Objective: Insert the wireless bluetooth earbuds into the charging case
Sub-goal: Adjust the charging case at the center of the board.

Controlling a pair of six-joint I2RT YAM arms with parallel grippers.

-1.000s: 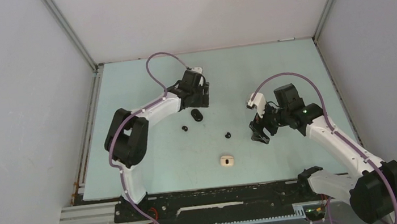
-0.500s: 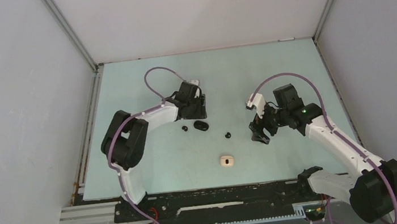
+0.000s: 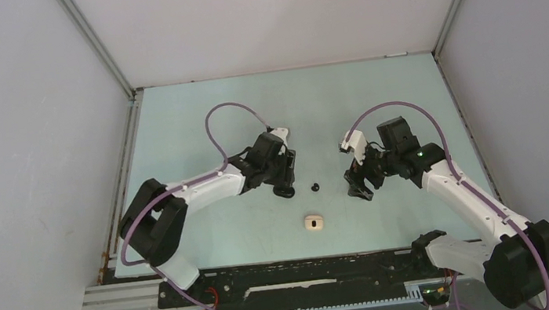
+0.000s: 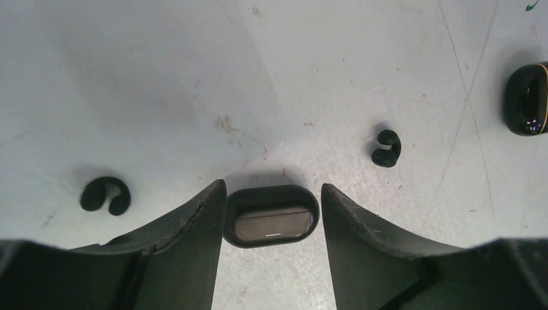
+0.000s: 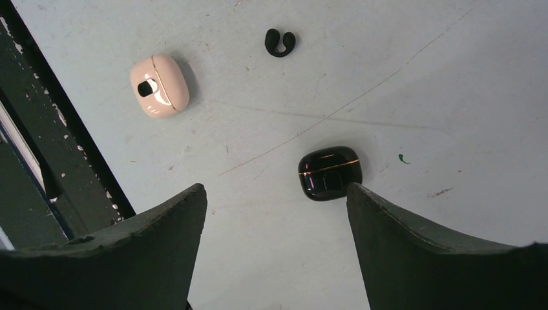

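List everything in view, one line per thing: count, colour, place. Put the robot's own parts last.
earbuds: two, black, C-shaped, on the table, one on each side of the left gripper
matte case: one, black, on the table between the left gripper's fingers
glossy case: one, black with a gold line, on the table below the right gripper
cream case: one, cream, mid-table toward the near edge
table: one, pale green
walls: grey, on three sides
left gripper: one, black, part open over the matte case
right gripper: one, black, open above the glossy case
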